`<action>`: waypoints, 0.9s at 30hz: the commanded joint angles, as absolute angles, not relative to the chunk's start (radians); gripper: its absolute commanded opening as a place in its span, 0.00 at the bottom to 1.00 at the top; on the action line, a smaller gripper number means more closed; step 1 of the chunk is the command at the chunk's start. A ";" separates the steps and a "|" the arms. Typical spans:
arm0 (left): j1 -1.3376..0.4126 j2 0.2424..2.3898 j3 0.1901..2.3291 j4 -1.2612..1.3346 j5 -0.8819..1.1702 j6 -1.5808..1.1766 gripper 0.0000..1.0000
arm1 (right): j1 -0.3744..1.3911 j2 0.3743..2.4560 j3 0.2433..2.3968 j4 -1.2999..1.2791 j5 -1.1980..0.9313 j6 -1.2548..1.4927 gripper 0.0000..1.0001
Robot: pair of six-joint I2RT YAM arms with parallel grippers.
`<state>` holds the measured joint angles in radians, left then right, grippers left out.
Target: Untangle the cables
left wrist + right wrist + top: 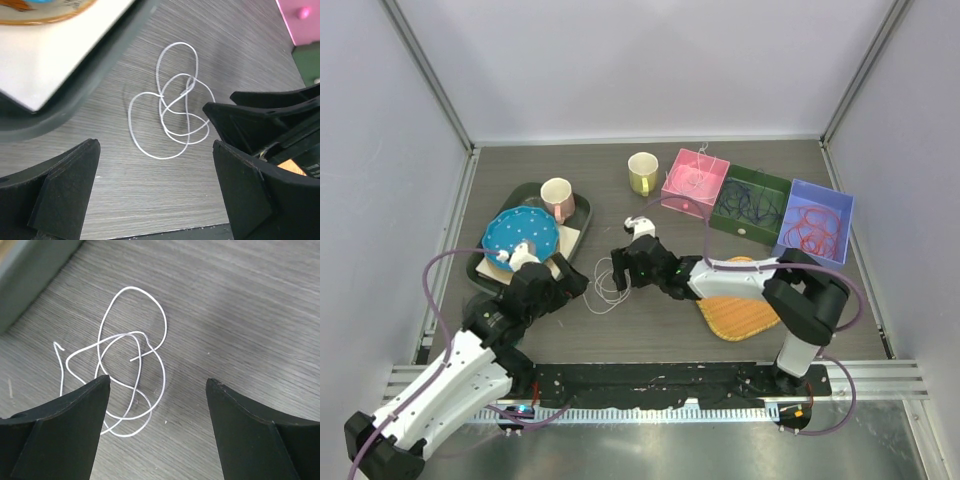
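A thin white cable (605, 286) lies in loose tangled loops on the table between my two grippers. In the left wrist view it (170, 117) lies just ahead of my open, empty left gripper (155, 146). In the right wrist view it (131, 371) lies ahead and left of my open, empty right gripper (157, 381). From above, the left gripper (576, 281) is left of the cable and the right gripper (620, 268) is right of it. More cables sit in boxes: white in the pink box (695, 182), dark blue in the green box (750, 205), red in the blue box (815, 228).
A dark green tray (582, 212) at the left holds a blue plate (520, 235) and a pink cup (557, 197); its edge is close to the cable. A yellow-green mug (642, 173) stands behind. An orange woven mat (740, 315) lies under the right arm.
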<state>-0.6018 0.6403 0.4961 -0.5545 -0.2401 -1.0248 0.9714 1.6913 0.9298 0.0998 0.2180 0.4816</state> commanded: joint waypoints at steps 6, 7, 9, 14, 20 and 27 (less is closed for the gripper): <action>-0.601 0.534 0.535 -0.785 -0.445 -1.072 1.00 | 1.032 1.862 1.124 -0.087 0.311 0.485 0.78; -0.601 0.531 0.537 -0.787 -0.448 -1.072 1.00 | 1.045 1.870 1.134 -0.098 0.319 0.485 0.75; -0.601 0.528 0.535 -0.787 -0.448 -1.071 1.00 | 1.061 1.894 1.157 -0.116 0.337 0.479 0.71; -0.601 0.531 0.529 -0.785 -0.456 -1.071 1.00 | 1.108 1.940 1.195 -0.140 0.368 0.446 0.54; -0.601 0.514 0.517 -0.770 -0.443 -1.057 1.00 | 1.109 1.924 1.183 -0.106 0.449 0.417 0.06; -0.601 0.488 0.519 -0.778 -0.452 -1.045 1.00 | 1.109 1.777 1.138 0.023 0.655 0.229 0.01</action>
<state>-0.6018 0.5068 0.5056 -0.7811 -0.4194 -1.0618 1.1091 1.9167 1.1500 -0.0868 0.4816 0.3630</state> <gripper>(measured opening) 0.996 0.037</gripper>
